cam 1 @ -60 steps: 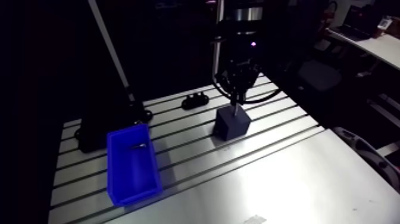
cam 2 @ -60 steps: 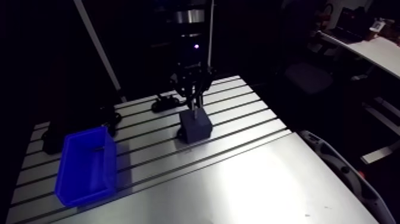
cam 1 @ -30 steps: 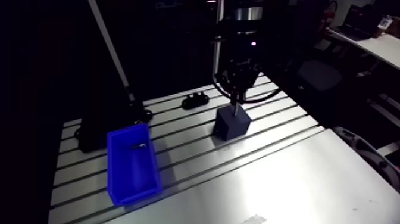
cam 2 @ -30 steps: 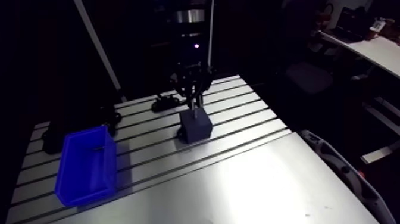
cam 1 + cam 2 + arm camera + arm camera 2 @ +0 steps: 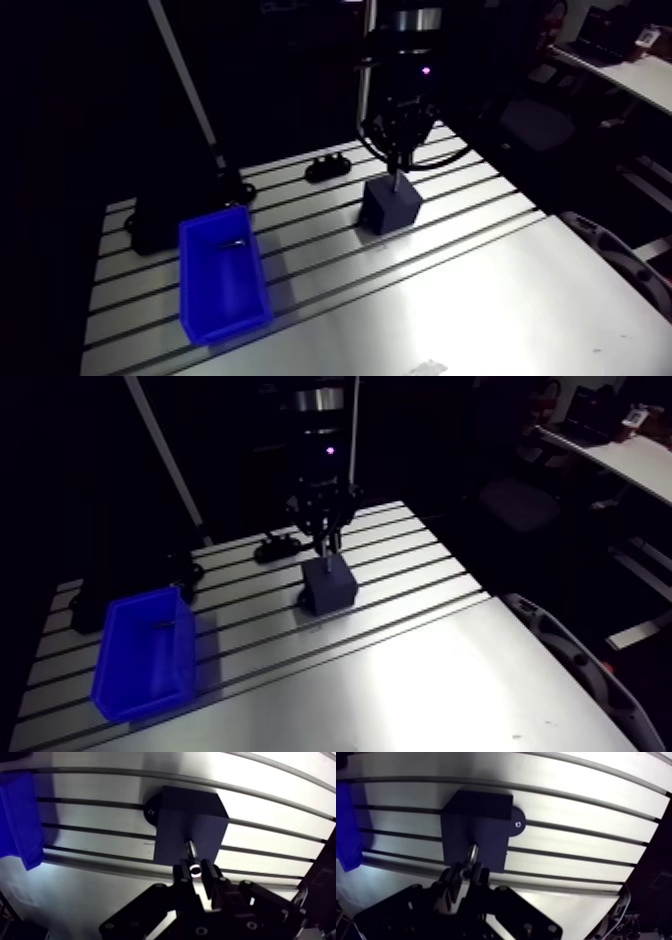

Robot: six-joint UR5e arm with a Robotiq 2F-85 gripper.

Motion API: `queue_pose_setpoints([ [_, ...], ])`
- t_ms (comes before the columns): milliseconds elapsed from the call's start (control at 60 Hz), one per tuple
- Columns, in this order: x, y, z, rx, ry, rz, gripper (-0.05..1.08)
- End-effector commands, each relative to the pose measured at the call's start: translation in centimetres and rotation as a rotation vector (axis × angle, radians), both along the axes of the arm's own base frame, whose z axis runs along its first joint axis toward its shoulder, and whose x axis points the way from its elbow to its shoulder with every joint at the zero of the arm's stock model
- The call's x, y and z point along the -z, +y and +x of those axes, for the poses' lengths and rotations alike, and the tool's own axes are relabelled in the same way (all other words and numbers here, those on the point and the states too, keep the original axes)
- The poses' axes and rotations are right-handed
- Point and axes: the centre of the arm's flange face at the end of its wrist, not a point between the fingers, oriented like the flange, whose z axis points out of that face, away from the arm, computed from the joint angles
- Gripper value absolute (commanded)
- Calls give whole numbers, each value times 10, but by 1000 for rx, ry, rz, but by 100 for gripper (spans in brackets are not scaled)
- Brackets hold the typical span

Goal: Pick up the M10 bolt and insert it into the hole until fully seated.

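I hold the M10 bolt (image 5: 191,851) by its head, gripper (image 5: 196,873) pinched nearly closed, shank meeting the dark block (image 5: 182,817). Stiff, light, slippery steel, I judge: head grip suits.

Matte black gripper (image 5: 195,871) with angular jaws carries round screw heads (image 5: 201,930), and the dark cylindrical wrist (image 5: 405,50) bears a silver ring (image 5: 318,398) and a small violet light (image 5: 428,71).
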Motion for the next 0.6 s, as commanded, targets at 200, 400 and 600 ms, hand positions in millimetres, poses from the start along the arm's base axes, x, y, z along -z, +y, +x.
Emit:
queue_pose_setpoints([
  [200, 1, -1, 1, -1, -2, -2, 108],
  [400, 1, -2, 2, -1, -3, -3, 108],
  [600, 2, -2, 2, 0, -3, -3, 108],
])
